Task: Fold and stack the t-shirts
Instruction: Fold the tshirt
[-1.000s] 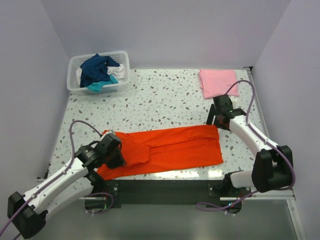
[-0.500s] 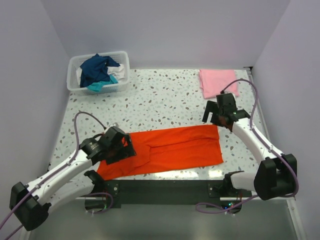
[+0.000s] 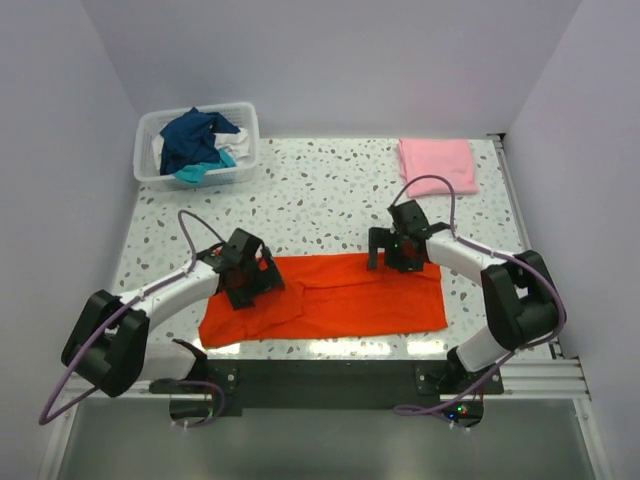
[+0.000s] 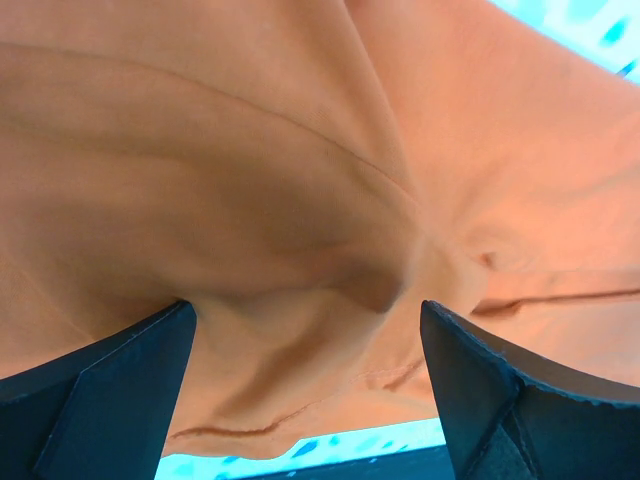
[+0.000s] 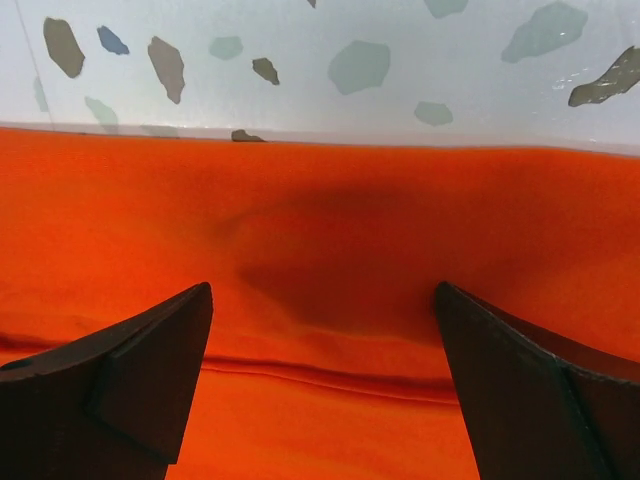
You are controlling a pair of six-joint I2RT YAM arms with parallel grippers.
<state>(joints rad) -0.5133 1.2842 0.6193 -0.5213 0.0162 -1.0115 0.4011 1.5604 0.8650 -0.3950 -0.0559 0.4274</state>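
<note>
Where table [image 3: 330, 200] ends, orange-red t-shirt [image 3: 345, 298] lies close.

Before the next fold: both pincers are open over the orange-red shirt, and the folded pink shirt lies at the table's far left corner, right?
No: the top view shows the pink shirt at the far right corner. The left pincer and right pincer are open over the orange-red shirt.

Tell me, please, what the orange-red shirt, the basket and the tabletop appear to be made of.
Orange-red shirt: soft matte cloth, probably a cotton knit; it wrinkles and shows stitched seams. Basket: likely translucent white plastic; thin, pale, rigid walls. Tabletop: smooth white surface with grey specks and a slight sheen; terrazzo-look, whether stone or laminate I cannot tell.
</note>
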